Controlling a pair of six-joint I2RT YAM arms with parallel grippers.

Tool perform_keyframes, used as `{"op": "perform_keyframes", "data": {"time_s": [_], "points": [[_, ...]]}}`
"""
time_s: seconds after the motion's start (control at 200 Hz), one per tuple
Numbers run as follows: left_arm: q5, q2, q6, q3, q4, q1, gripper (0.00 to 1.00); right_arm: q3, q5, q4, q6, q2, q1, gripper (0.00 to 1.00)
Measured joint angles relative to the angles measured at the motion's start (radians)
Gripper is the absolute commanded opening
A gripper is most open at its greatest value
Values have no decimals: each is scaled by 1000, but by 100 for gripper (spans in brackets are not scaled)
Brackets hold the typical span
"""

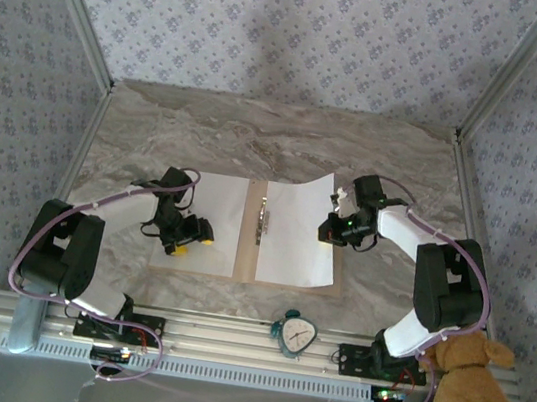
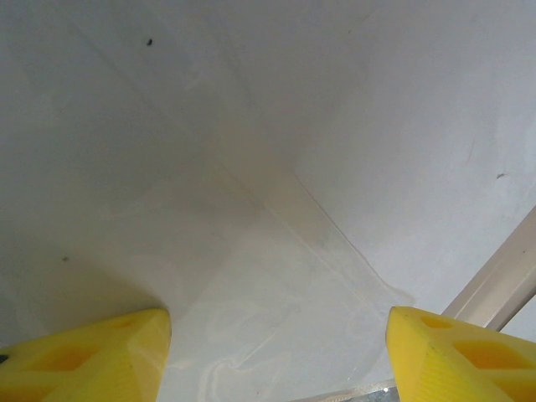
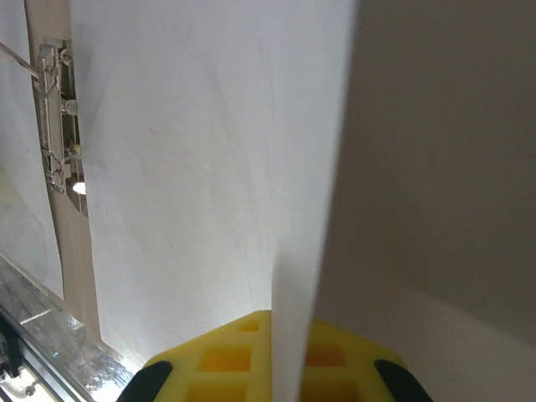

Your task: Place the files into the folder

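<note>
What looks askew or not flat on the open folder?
The right white sheet is not flat: its right edge is lifted off the folder, pinched in the shut right gripper. The left sheet lies flat.

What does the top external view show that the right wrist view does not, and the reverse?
Top external adds the rest of the left sheet with the open left gripper over it, a clock and a teddy bear. Right wrist adds a close look: yellow fingers shut on the lifted edge of the right sheet. Both show that sheet, the folder and its metal clip.
</note>
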Motion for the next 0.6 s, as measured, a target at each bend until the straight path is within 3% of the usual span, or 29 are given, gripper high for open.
{"op": "perform_keyframes", "data": {"time_s": [0.6], "points": [[0, 0, 0, 0, 0, 0, 70, -5, -16, -1, -28, 0, 0, 0]]}}
